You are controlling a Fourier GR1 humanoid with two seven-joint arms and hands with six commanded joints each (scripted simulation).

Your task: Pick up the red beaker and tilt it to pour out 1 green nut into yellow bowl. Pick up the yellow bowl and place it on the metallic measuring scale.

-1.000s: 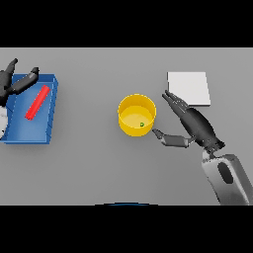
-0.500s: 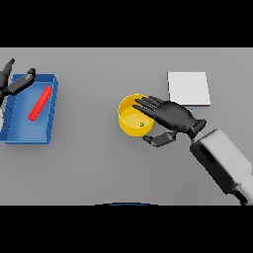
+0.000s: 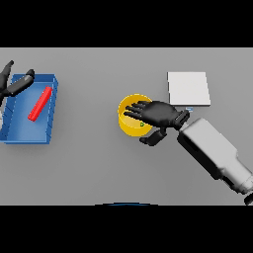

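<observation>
The yellow bowl (image 3: 126,123) stands near the table's middle with a small green nut (image 3: 142,124) inside. My right hand (image 3: 157,113) lies palm down over the bowl's right half, fingers straight across the opening and thumb hanging outside the near rim. The red beaker (image 3: 40,103) lies on its side in the blue tray (image 3: 24,136) at the left. My left hand (image 3: 14,84) hovers open at the tray's far left corner. The metallic measuring scale (image 3: 188,88) is a flat pale square to the right of the bowl and farther back.
The blue tray takes up the left side of the grey table. My right forearm (image 3: 213,152) stretches from the lower right towards the bowl.
My right hand has moved left from beside the bowl to over its right half, turning palm down. The left hand has barely shifted by the tray.
</observation>
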